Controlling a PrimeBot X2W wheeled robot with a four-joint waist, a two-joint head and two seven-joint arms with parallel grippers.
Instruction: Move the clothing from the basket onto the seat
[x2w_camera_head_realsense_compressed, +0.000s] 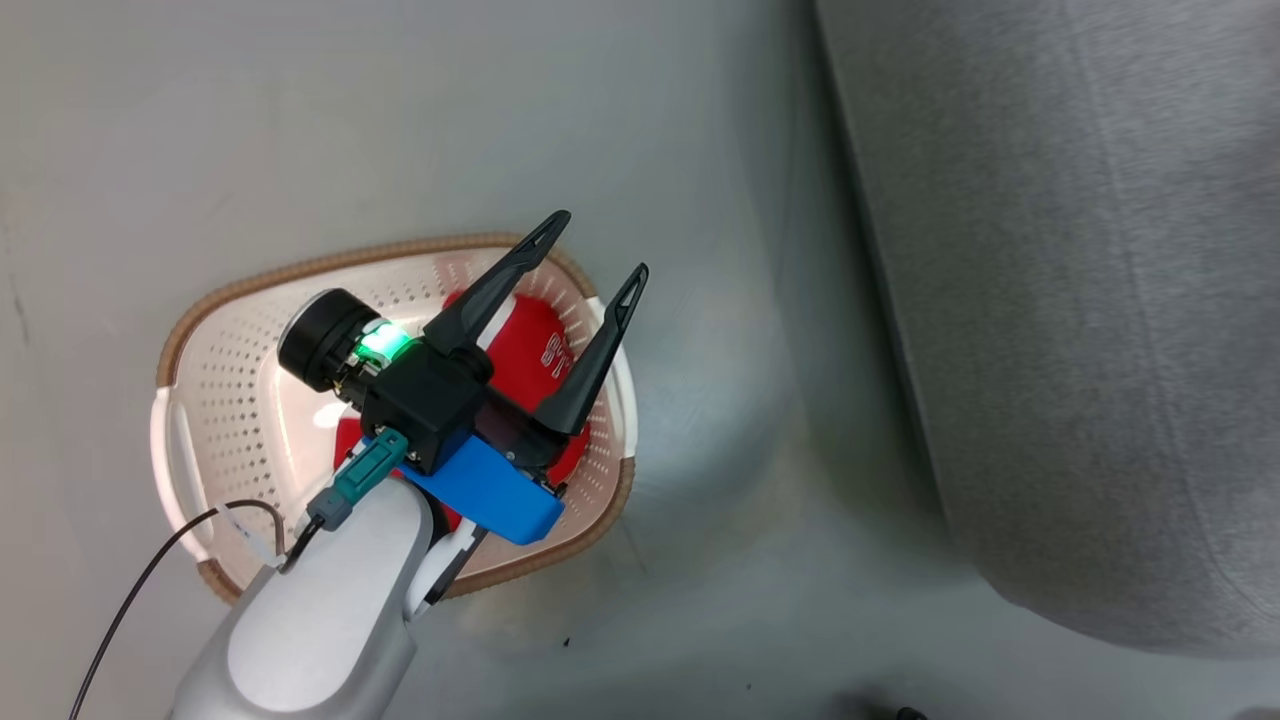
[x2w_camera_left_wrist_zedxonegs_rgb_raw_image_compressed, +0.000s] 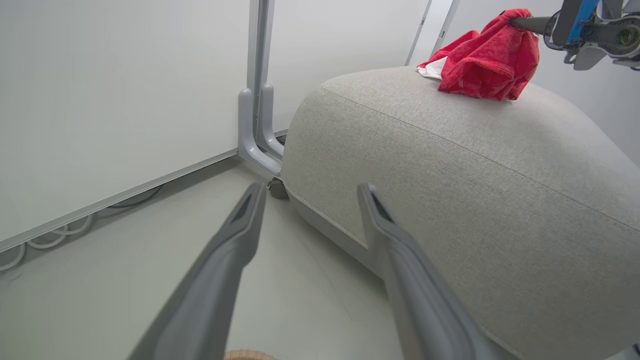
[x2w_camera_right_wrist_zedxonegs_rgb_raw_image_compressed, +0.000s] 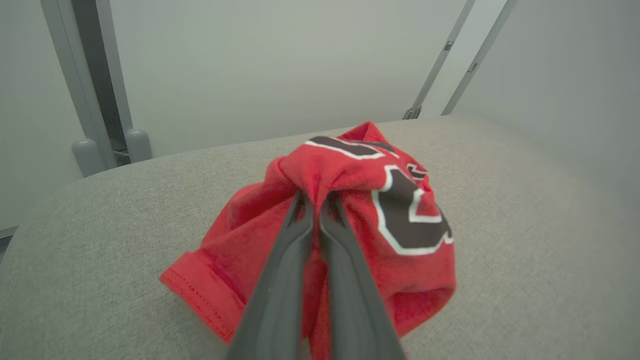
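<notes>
grey seat under me, my right claw clenched on the red 23 jersey resting on it. left claw spread wide over the basket, other red piece inside.

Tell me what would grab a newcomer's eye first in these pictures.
First comes the bright red jersey with dark, white-edged numerals, bunched on the grey seat and pinched at its top by the shut right gripper. Next is the left gripper, wide open over the cream basket, where another red garment lies.
</notes>
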